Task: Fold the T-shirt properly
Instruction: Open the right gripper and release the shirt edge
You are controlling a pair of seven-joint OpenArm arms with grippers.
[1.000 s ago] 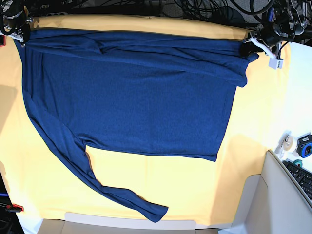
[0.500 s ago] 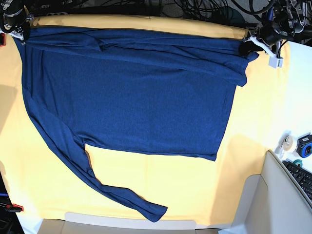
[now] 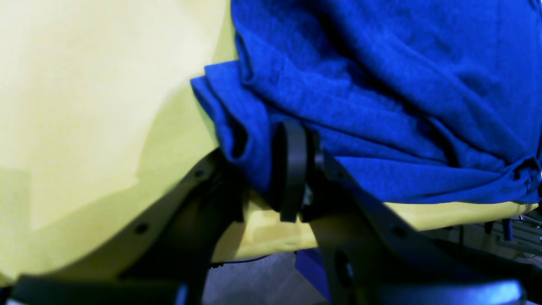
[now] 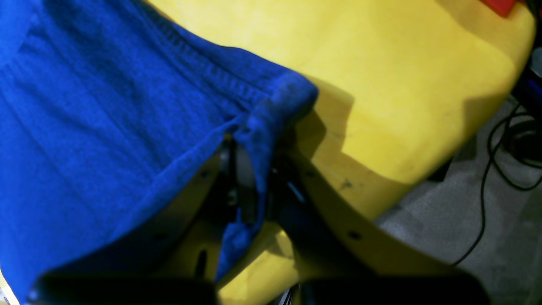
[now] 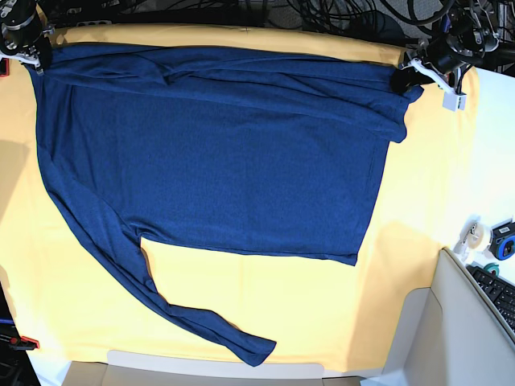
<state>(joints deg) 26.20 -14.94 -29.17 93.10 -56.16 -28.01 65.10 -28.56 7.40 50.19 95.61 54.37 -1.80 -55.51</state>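
- Plainly, the T-shirt [image 5: 217,161] lies spread over the yellow-covered surface [image 5: 265,305], its body reaching almost from the left edge to the right, with its top edge along the far edge.
- One long sleeve [image 5: 161,297] trails loose from the left side toward the near edge, ending close to the middle of that edge.
- Along the far edge the fabric is already doubled over into a narrow band [image 5: 265,72] of overlapping layers, which reads as a first fold made or being set down.
- At the far-right corner, the left gripper [image 3: 271,173] has bunched fabric between its fingers; whether the jaws pinch it or are letting go, I cannot tell.
- At the far-left corner, the right gripper [image 4: 250,186] has a hemmed corner of the shirt draped down between its fingers; its grip too is unclear from the blurred close view.
- By my judgement the task is early: only the top band is folded.
- What is left is the loose sleeve, the wide body and the final compact folds.
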